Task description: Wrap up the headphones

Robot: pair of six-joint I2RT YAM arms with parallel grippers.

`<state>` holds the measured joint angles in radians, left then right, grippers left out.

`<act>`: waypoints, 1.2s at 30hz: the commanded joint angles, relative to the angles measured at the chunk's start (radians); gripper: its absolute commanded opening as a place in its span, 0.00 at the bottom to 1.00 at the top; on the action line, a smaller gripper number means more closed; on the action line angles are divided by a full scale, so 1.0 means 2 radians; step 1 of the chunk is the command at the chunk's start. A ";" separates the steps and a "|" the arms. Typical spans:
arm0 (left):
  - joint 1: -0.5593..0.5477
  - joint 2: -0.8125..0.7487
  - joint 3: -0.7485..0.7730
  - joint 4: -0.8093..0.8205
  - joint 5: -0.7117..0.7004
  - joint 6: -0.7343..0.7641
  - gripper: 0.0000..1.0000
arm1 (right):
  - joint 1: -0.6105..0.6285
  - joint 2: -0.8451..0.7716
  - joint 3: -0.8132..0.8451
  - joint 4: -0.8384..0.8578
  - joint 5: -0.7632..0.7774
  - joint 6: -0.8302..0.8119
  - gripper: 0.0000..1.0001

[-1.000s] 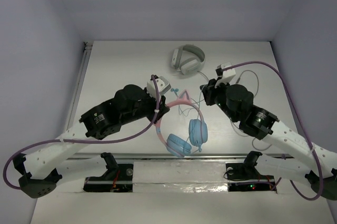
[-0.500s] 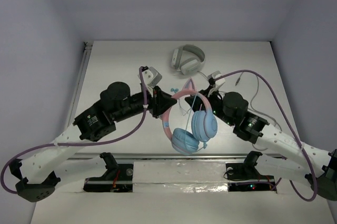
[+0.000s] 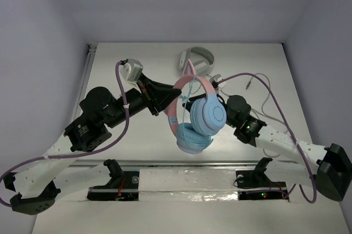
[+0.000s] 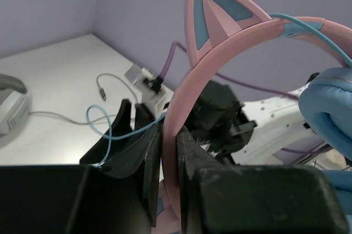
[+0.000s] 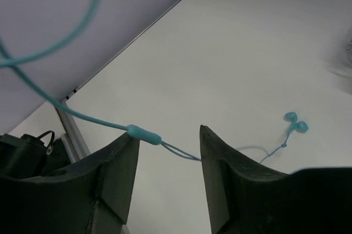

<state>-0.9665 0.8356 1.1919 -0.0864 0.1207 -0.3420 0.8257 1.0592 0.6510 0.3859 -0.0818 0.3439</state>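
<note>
The headphones [image 3: 208, 115] hang in the air above the table, light-blue ear cups low, pink cat-ear headband [image 3: 177, 99] up. My left gripper [image 3: 174, 101] is shut on the headband [image 4: 220, 63], which is pinched between its jaws [image 4: 169, 132]. The thin light-blue cable [image 4: 107, 129] loops beside the left fingers. My right gripper [image 5: 168, 135] is open behind the ear cups and mostly hidden in the top view. The cable's thick joint [image 5: 144, 134] rests on its left fingertip, and the thin strands cross the gap. The cable end [image 5: 294, 124] lies on the table.
White and grey headphones [image 3: 196, 60] lie at the back of the table, partly behind the cat ear. Their grey cable [image 3: 265, 95] curls to the right, plug [image 4: 102, 82] on the table. A metal rail [image 3: 85, 80] runs along the table's left edge.
My left arm has lifted the headphones off the table and swung them up and back. The right jaws have opened, and the right arm has drawn in behind the ear cups.
</note>
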 commanded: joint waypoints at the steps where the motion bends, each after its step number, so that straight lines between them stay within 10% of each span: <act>1: 0.002 -0.018 0.026 0.101 -0.013 -0.046 0.00 | -0.002 0.022 -0.002 0.074 -0.025 0.011 0.55; 6: 0.002 -0.013 0.030 0.105 -0.014 -0.053 0.00 | -0.002 0.045 0.001 0.100 0.006 0.007 0.68; 12: 0.002 -0.011 0.037 0.111 -0.037 -0.061 0.00 | -0.002 0.092 0.014 0.131 -0.022 0.010 0.58; 15: 0.002 -0.003 0.044 0.116 -0.047 -0.064 0.00 | -0.002 0.118 0.024 0.149 -0.061 0.020 0.43; 18: 0.002 0.002 0.048 0.121 -0.085 -0.071 0.00 | -0.002 0.126 0.026 0.164 -0.086 0.037 0.00; 36: 0.002 0.022 0.018 0.217 -0.495 0.075 0.00 | 0.187 0.040 -0.001 -0.032 0.085 0.103 0.00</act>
<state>-0.9665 0.8703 1.2175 0.1978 -0.6617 -0.3008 1.1442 1.2072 0.6525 0.4305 -0.0422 0.5072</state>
